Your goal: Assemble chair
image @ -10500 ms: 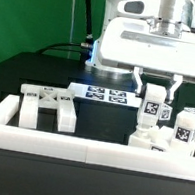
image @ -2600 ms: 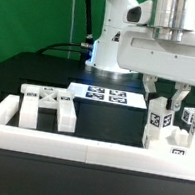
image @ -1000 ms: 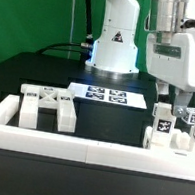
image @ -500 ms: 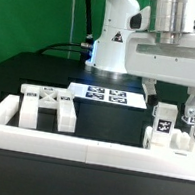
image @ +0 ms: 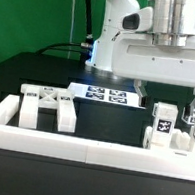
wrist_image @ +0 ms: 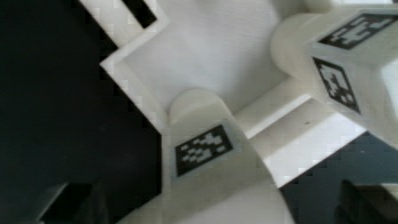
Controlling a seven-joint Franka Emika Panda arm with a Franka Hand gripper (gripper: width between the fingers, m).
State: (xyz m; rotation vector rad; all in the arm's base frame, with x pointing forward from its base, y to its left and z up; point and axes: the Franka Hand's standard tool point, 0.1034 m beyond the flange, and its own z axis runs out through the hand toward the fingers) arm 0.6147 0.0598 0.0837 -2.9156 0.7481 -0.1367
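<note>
1. The desk (image: pixel 22 79) is big and black, and everything sits on it.
2. The white arm (image: pixel 113 47) stands at the back of the desk.
3. A long, low white wall (image: pixel 78 143) runs along the front.
4. The tool (image: pixel 169 99) hangs on the exterior view's right. Its two fingers (image: pixel 145 92) are spread wide apart and hold nothing.
5. The standing parts of the chair (image: pixel 163 124) are right under the tool, just behind the wall. The fingers are out to each side of the top part and do not seem to touch it.
6. The back panel (image: pixel 46 106), with its X shape, sits well away from the tool, on the exterior view's left.
7. The marker board (image: pixel 106 94) lies flat behind the chair parts.
8. In the wrist view, a black-and-white tag (wrist_image: pixel 205 148) shows on a white part close below the tool.
</note>
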